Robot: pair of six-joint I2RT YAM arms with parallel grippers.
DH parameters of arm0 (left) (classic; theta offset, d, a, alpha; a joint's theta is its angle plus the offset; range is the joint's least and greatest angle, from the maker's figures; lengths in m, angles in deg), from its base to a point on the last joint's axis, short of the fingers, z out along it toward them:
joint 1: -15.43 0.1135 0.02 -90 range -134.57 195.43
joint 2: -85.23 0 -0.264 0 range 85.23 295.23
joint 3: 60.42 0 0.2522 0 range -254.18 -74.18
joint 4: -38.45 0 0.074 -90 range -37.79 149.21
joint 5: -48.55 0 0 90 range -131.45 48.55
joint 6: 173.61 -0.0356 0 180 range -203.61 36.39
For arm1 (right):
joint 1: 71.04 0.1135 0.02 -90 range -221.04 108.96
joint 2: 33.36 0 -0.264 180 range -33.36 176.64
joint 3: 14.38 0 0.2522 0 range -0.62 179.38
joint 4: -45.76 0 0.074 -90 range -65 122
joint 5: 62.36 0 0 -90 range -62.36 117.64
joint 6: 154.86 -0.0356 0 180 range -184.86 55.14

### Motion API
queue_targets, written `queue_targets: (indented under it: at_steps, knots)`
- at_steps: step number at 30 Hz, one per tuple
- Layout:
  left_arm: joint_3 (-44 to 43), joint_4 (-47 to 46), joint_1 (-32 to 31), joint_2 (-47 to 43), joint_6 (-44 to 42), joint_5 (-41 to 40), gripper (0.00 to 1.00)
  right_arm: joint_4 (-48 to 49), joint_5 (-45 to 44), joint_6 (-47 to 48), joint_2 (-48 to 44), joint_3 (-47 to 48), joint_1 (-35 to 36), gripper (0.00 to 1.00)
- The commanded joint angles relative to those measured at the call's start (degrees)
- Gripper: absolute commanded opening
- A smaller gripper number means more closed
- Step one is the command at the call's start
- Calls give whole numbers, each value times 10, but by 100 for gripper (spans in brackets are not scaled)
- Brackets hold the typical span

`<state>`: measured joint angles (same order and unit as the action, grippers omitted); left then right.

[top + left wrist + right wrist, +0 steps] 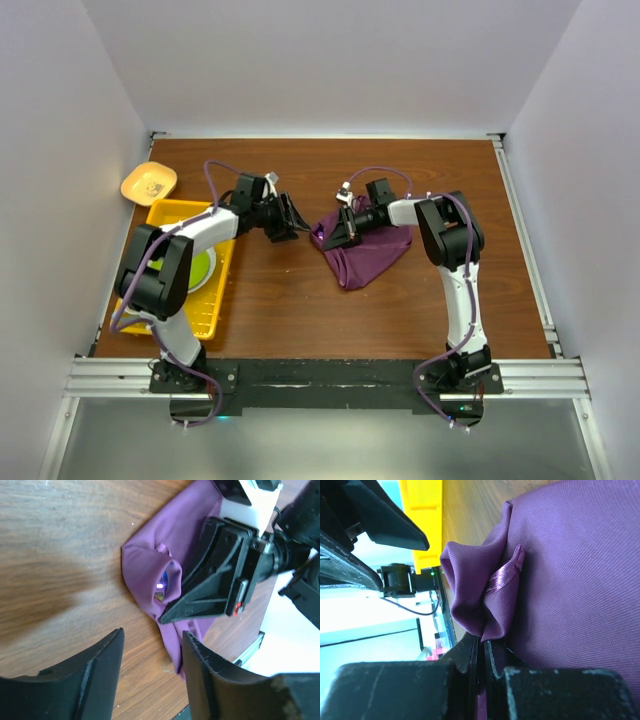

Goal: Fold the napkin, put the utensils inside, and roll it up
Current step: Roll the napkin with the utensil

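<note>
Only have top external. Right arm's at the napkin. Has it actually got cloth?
Observer: Yes. The right wrist view shows the right jaws shut on a pinched fold of the napkin.
Operator: Left jaws holding anything?
Observer: No. In the left wrist view they are open and empty, with bare table under them and the napkin just ahead.
Operator: Cloth lying flat at the grasp?
Observer: No. The left wrist view shows it bunched into a small raised loop at the tips of the right jaws.
</note>
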<state>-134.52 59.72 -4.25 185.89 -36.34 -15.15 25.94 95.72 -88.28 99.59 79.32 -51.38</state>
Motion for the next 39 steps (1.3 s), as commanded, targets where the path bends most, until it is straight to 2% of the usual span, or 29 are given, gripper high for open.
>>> queue_targets:
  at_steps: [1, 2, 5, 7, 9, 14, 19, 22, 25, 26, 31, 34, 39]
  knots:
    - [-57, 34, -21, 30, 52, -41, 57, -62, -75, 41, 51, -9, -7, 0]
    - [-64, 42, -29, 37, 60, -53, 57, -75, -80, 51, 51, -7, -6, 0]
    - [-74, 38, -45, 57, 83, -39, 40, -90, -103, 65, 48, -1, -6, 0]
    - [-70, 2, -53, 68, 84, -22, 37, -97, -116, 67, 47, 6, -7, 0]
    - [-72, -3, -62, 77, 85, -20, 39, -133, -132, 88, 49, 17, -6, 0]
    - [-85, 30, -70, 89, 78, -40, 53, -170, -152, 112, 43, 36, -6, 2]
    - [-105, 56, -74, 114, 87, -51, 53, -176, -156, 119, 35, 36, -6, 4]
    - [-116, 67, -73, 127, 94, -66, 48, -179, -162, 121, 30, 36, -5, 7]
    - [-127, 73, -73, 143, 101, -64, 38, -180, -166, 121, 20, 34, -5, 9]
    - [-127, 73, -74, 146, 104, -63, 31, -185, -168, 123, 17, 34, -4, 11]
    - [-135, 82, -72, 147, 111, -54, 17, -216, -202, 140, -18, 37, 5, 24]
    - [-139, 89, -73, 145, 116, -44, 2, -236, -225, 145, -39, 41, 10, 32]
    - [-137, 91, -73, 137, 121, -31, 0, -303, -306, 183, -81, 67, 38, 44]
